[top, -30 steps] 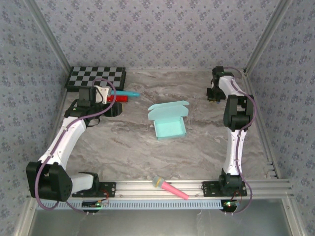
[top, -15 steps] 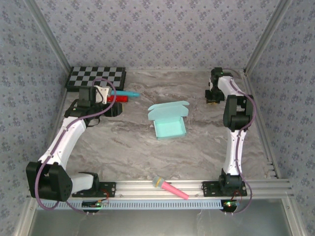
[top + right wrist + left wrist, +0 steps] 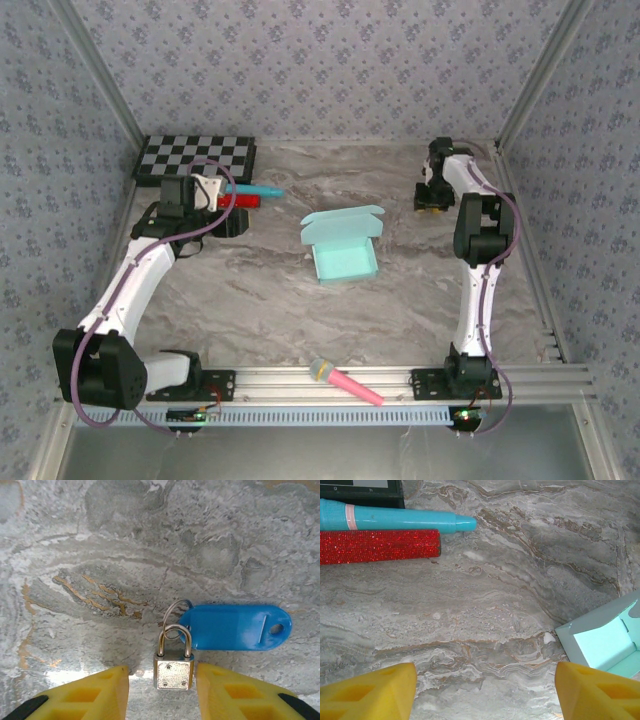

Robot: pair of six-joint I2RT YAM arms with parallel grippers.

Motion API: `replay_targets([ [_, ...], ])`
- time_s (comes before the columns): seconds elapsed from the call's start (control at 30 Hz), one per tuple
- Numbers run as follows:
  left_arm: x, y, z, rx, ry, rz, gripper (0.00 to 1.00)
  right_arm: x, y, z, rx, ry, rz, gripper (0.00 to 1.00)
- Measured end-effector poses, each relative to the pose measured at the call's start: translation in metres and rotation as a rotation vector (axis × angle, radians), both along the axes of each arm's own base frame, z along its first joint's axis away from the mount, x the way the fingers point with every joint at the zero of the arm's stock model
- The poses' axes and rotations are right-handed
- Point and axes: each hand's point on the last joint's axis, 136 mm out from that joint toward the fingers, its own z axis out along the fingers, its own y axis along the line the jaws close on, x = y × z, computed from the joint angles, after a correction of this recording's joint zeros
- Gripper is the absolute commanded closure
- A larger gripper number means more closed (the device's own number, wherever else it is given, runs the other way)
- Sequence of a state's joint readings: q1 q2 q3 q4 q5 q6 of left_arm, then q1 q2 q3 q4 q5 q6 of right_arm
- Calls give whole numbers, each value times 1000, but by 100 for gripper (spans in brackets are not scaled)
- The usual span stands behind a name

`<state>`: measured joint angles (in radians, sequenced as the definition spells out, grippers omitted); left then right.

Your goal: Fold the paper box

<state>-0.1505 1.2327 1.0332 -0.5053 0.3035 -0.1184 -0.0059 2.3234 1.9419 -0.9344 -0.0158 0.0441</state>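
Grey marble-patterned table top (image 3: 260, 300), with the pale aqua-blue card paper box (image 3: 343, 247) at its middle. Tray formed, lid standing open on the far side, touched by neither arm. Probably set centrally for equal reach from both sides. Closing the lid apparently left to do.

Far left of the box, black-and-white checkerboard (image 3: 195, 158).

Left of the box and well apart, left gripper (image 3: 482, 692): yellow fingers spread wide, nothing held, one box corner at the edge of its view.

Right of the box and farther back, right gripper (image 3: 161, 702): jaws partly apart, clamping nothing.

Nearer than the box, on the front rail, pink toy microphone (image 3: 345, 382).

Between checkerboard and box, teal plastic marker (image 3: 395, 519) touching a red glitter cylinder (image 3: 377, 546).

Under the right jaws, blue plastic key tag (image 3: 235, 627) ringed to a small silver padlock (image 3: 173, 672), flat on the table.

Against a second ago: right jaws wider, likely letting the padlock go, clear of the box. Box and left arm unmoved.
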Motion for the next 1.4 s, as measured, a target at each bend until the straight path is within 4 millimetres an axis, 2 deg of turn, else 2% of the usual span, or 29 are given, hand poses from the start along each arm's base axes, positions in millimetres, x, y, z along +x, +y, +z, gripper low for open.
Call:
replay_targets([
  [0.23,0,0,0,0,0,0,27,9,-2,7,5,-24,-6,59],
  [0.37,0,0,0,0,0,0,27,13,-6,12,-21,-31,-10,63],
  [0.57,0,-1,0,-2,0,-2,27,27,-8,22,-61,-62,-14,65],
  [0.87,0,-1,0,-5,2,0,27,26,-6,-2,-101,-6,-12,69],
  [1.0,0,-1,0,-5,2,0,27,29,-7,0,-120,-12,-15,74],
  [1.13,0,-1,0,-5,2,0,27,29,-10,-1,-134,-9,-23,84],
  [1.4,0,-1,0,-6,3,2,27,29,-11,2,-147,-13,-31,98],
])
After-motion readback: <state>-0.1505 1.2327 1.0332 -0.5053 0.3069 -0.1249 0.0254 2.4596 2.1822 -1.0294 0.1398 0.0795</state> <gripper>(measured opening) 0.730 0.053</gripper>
